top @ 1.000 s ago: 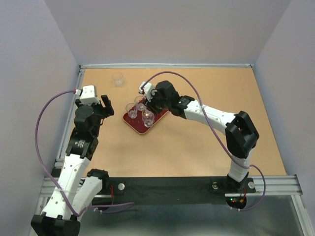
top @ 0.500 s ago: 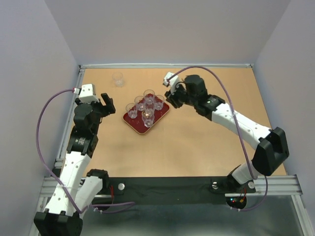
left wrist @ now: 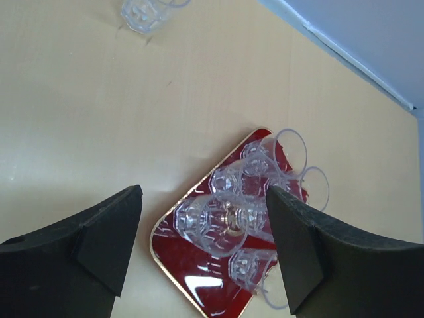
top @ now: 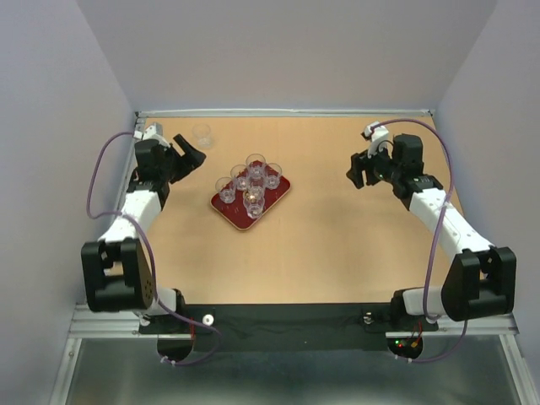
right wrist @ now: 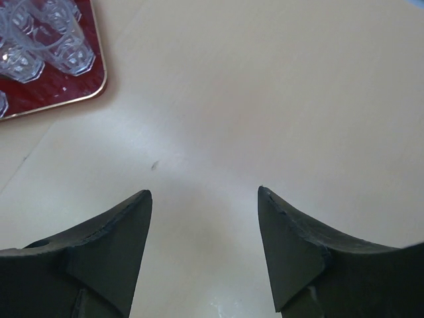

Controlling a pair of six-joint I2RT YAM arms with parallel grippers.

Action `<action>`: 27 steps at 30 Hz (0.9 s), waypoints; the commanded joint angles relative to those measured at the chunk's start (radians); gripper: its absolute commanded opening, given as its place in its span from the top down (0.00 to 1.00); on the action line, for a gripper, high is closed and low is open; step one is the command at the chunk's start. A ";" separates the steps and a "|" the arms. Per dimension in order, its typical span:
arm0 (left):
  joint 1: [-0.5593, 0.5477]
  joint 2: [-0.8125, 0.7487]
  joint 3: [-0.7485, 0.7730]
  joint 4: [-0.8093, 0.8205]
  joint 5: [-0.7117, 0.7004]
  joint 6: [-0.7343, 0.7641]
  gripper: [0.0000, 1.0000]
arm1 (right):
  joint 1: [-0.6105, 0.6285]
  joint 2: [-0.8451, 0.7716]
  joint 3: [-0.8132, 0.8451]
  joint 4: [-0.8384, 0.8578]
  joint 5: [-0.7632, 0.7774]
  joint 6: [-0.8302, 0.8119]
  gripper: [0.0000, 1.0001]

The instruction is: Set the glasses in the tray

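The dark red tray [top: 235, 213] lies left of the table's centre with several clear glasses [top: 253, 199] standing on it. One more glass [top: 201, 135] stands alone on the table at the far left. My left gripper [top: 192, 153] is open and empty, between the lone glass and the tray. In the left wrist view the tray [left wrist: 196, 286] and its glasses [left wrist: 209, 224] show between the fingers [left wrist: 109, 238], with the lone glass [left wrist: 142, 10] at the top edge. My right gripper [top: 358, 175] is open and empty, well right of the tray.
The tan table is walled at the back and on both sides. In the right wrist view the open gripper [right wrist: 204, 192] is over bare table, with a tray corner [right wrist: 40, 96] and glasses [right wrist: 59, 40] at the upper left.
My right arm let go at the tray and drew back to the right, leaving another glass there. My left arm swung toward the far left, near the lone glass.
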 commanded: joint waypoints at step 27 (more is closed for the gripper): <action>0.044 0.906 1.046 -0.437 -0.040 -0.102 0.35 | -0.047 -0.091 -0.083 0.048 -0.228 -0.040 0.27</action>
